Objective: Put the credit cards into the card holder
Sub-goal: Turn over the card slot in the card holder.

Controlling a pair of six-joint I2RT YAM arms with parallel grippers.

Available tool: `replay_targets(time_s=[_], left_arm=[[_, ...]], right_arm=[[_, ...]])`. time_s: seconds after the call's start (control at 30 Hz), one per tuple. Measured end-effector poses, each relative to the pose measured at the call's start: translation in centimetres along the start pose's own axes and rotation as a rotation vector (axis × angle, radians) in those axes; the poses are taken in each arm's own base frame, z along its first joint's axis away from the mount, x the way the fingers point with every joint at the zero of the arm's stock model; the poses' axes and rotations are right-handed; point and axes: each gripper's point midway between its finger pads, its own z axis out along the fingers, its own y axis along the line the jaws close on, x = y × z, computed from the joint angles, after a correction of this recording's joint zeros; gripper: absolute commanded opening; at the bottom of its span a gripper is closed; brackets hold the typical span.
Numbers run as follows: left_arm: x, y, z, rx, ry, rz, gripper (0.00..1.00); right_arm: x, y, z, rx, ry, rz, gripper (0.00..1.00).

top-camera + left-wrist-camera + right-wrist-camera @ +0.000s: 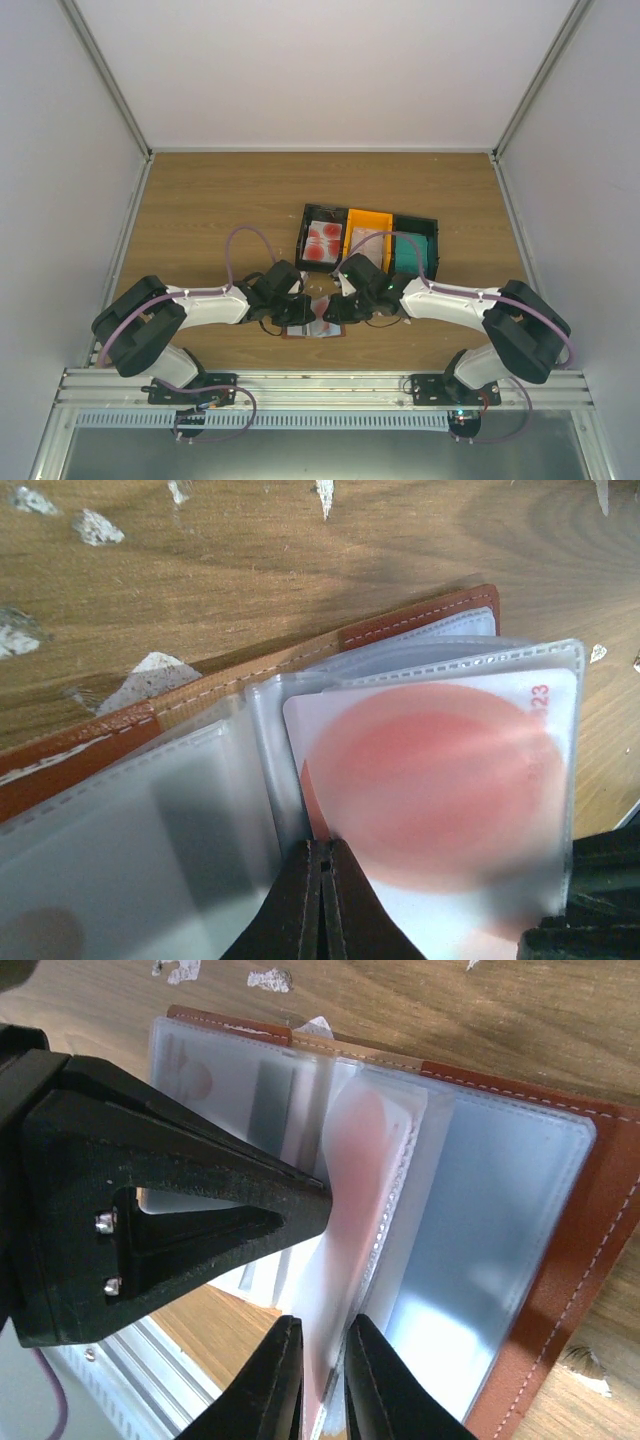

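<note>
Left wrist shows the left pincer (pixel 321 852) closed tight, pinning the open card holder (pixel 100 745) just ahead, likely steadying its sleeves so the right pincer (pixel 322 1345), narrowly open around a red-blotched card (pixel 350 1190), can feed it in.

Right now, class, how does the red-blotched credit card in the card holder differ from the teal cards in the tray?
The red-blotched credit card is white with a red patch; the teal cards are green. The first sits in a frosted sleeve of the open card holder; the teal ones lie in the tray's rightmost compartment. The left gripper and right gripper meet at the first; neither nears the teal ones. Both: thin rectangles.
</note>
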Motion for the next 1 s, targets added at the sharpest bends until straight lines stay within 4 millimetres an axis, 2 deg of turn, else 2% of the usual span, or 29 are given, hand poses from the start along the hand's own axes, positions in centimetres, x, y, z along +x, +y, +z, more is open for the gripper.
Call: replay_targets(time_s=[0.13,0.8,1.0], left_arm=[[0.00,0.01,0.01,0.000,0.000,0.000,0.00],[0.06,0.12,0.12,-0.004,0.003,-0.002,0.00],[0.05,0.12,0.12,-0.003,0.003,-0.002,0.00]], right_arm=[[-0.04,-0.29,-0.11,0.022,0.000,-0.004,0.23],[-0.25,-0.61,-0.66,0.064,-0.004,-0.018,0.22],[-0.20,-0.39,-0.64,0.053,0.000,-0.018,0.20]])
